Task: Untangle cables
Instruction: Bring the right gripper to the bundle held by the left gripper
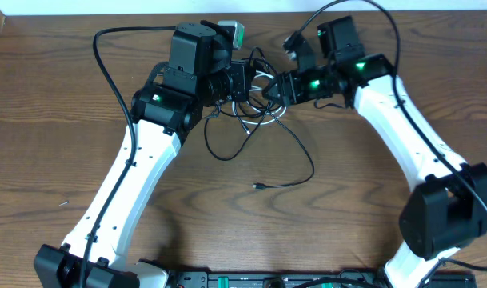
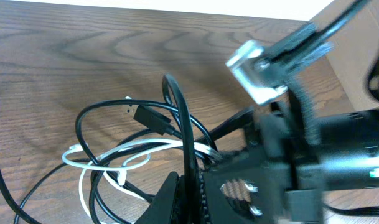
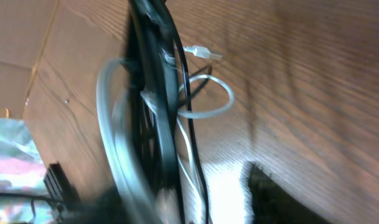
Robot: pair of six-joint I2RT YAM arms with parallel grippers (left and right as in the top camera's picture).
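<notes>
The cables [image 1: 255, 112] lie in a tangle of thin black and white loops at the back middle of the wooden table. One black cord trails forward to a small plug [image 1: 259, 186]. My left gripper [image 1: 245, 80] sits at the tangle's left side. In the left wrist view it [image 2: 190, 193] is shut on a black cable [image 2: 180, 118] that rises between the fingers, with a white cable [image 2: 114, 152] looped beside it. My right gripper [image 1: 277, 86] faces it from the right. In the blurred right wrist view its jaws [image 3: 177, 205] stand apart around black [image 3: 152, 74] and white [image 3: 208, 109] cords.
A green and white object [image 1: 233, 32] is mounted on the left wrist. Thick black arm wires [image 1: 107, 64] arc over the table's back corners. A black rail [image 1: 267, 280] runs along the front edge.
</notes>
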